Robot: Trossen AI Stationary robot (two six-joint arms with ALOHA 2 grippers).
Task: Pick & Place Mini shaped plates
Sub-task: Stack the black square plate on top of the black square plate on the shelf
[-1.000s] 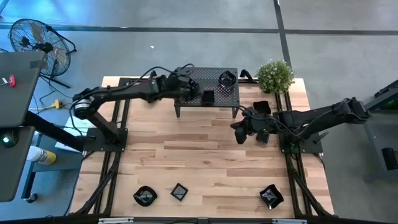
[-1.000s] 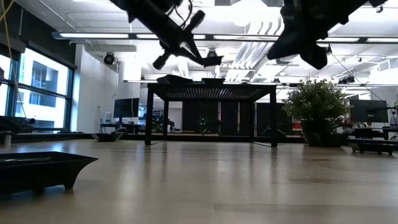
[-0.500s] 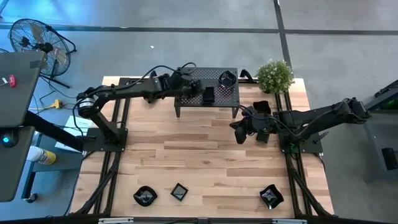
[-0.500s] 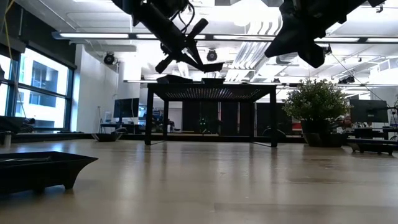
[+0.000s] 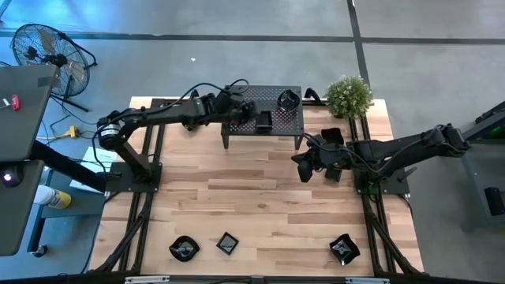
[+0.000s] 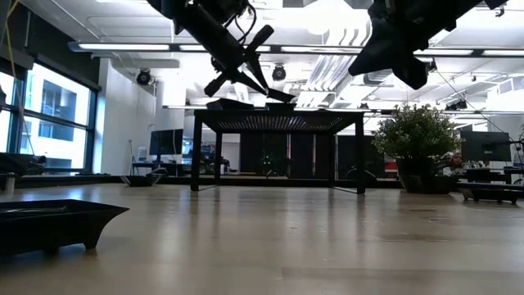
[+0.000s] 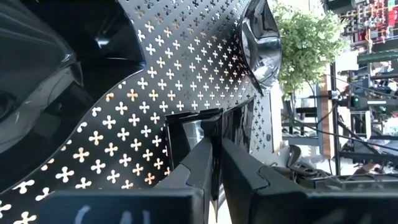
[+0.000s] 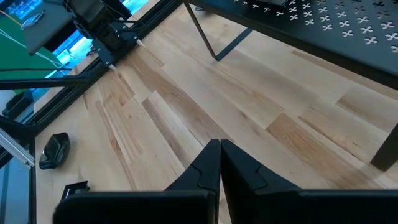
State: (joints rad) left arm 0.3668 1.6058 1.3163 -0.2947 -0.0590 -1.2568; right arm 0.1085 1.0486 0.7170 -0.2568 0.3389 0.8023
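Currently logging: square mini plate [image 5: 264, 121] on perforated rack [image 5: 241, 125], scalloped plate [image 5: 288, 99] near it toward rack's far right corner. My left gripper [image 5: 254, 118] at square plate; in wrist view its fingers [image 7: 198, 163] straddle plate rim, narrow gap, loose or pinching I cannot tell. Three more plates [image 5: 184, 248] along table's [image 5: 260, 197] near edge. Right gripper [image 5: 302, 170] hovers off rack's right end over bare wood, fingers pressed together, nothing held. Potted plant [image 5: 349, 95] at far right corner.

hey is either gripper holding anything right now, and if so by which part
The left gripper has its fingers astride the rim of a square mini plate on the rack. The right gripper holds nothing.
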